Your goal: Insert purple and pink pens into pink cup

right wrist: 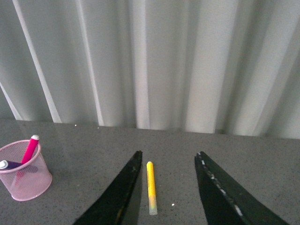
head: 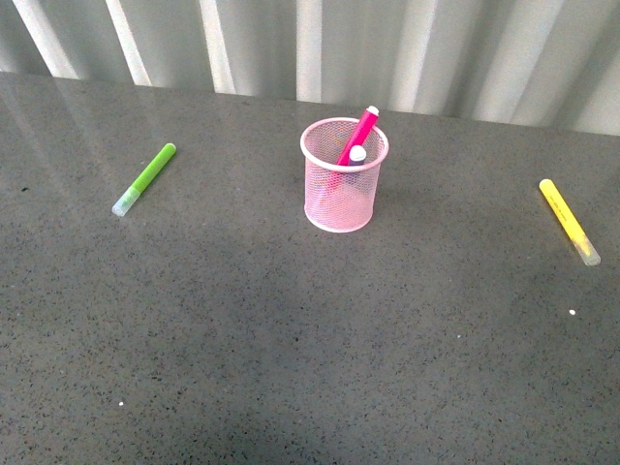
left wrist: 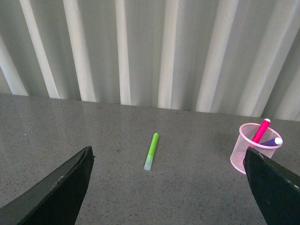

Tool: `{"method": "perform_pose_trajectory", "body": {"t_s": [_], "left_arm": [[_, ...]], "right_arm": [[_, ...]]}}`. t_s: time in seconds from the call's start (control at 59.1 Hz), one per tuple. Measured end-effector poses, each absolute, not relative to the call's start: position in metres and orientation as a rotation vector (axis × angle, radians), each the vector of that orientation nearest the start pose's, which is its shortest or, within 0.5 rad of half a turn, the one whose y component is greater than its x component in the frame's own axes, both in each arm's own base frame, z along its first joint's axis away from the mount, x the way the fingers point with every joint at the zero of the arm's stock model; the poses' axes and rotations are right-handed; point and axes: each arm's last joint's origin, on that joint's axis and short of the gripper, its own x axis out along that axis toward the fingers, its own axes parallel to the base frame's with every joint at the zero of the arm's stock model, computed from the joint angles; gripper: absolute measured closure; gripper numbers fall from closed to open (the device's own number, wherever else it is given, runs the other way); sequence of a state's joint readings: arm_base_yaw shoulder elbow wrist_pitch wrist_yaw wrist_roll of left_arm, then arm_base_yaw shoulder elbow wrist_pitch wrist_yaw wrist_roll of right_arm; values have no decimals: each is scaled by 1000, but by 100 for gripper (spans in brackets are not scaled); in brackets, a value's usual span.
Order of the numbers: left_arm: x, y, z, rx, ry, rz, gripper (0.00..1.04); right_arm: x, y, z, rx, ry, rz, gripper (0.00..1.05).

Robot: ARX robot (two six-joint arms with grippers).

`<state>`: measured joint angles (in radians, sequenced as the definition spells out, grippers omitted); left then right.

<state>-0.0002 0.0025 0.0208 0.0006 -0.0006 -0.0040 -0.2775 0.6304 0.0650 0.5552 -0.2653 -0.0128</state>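
Standing in the pink cup mid-bench, the pink pen and purple pen lean together; purple shows best in wrist views. Both tools, left and right, are spread, the right only partly, empty, unseen from front.

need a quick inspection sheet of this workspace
surface: grey speckled table, a few small white specks
job's things: pink cup upright mid-table; pink pen and purple pen both standing inside it, leaning on the rim
clutter: green marker lying left of the cup; yellow marker lying right of it
grippers: left gripper open, empty; right gripper partly open, empty, yellow marker showing between its fingers
cables: nothing seen
surroundings: pale pleated curtain behind the table
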Motion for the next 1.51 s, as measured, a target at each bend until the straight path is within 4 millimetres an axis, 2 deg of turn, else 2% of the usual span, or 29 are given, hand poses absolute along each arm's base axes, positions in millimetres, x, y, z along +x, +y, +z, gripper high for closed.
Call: {"method": "perform_pose_trajectory", "body": {"t_s": [0.135, 0.152, 0.592, 1.1, 1.269, 1.506], "left_arm": [[97, 0, 170, -4, -19, 0, 7], [97, 0, 170, -4, -19, 0, 7], [97, 0, 170, -4, -19, 0, 7], [97, 0, 170, -4, -19, 0, 7], [97, 0, 170, -4, -19, 1, 7], [96, 0, 171, -4, -20, 0, 7]], "right_arm": [[132, -23, 174, -9, 10, -11, 101], [131, -22, 174, -12, 9, -11, 102], [118, 0, 173, -10, -20, 2, 101], [108, 0, 172, -10, -21, -3, 101], [97, 0, 170, -9, -17, -3, 101], [97, 0, 169, -9, -15, -3, 101]]}}
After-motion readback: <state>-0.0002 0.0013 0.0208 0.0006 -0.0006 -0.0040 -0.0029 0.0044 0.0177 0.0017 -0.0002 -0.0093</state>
